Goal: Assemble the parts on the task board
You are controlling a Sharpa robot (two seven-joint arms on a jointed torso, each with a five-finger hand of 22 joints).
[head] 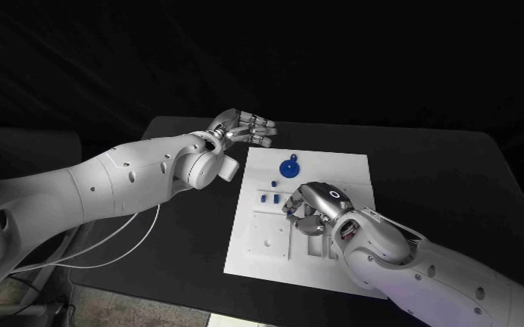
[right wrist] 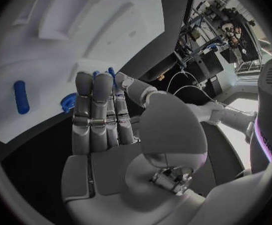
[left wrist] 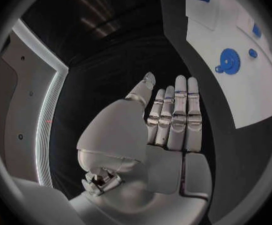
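Note:
The white task board (head: 338, 168) lies in the middle of the black table. A round blue gear (head: 289, 168) rests near its far end, with small blue parts (head: 271, 199) set in the board just nearer. My right hand (head: 318, 207) hovers low over the board's middle and pinches a small blue part (right wrist: 111, 73) between thumb and fingertips. My left hand (head: 244, 127) is raised beyond the board's far left corner, fingers straight (left wrist: 174, 116), holding nothing. The left wrist view shows the gear (left wrist: 228, 61) and the board (left wrist: 248, 95) to one side.
The board has moulded slots and recesses (head: 286, 242) in its near half. A blue peg (right wrist: 21, 97) and another blue piece (right wrist: 68, 102) lie on the board past my right fingers. A white cable (head: 131, 240) hangs under the left arm. Black table (head: 437, 175) surrounds the board.

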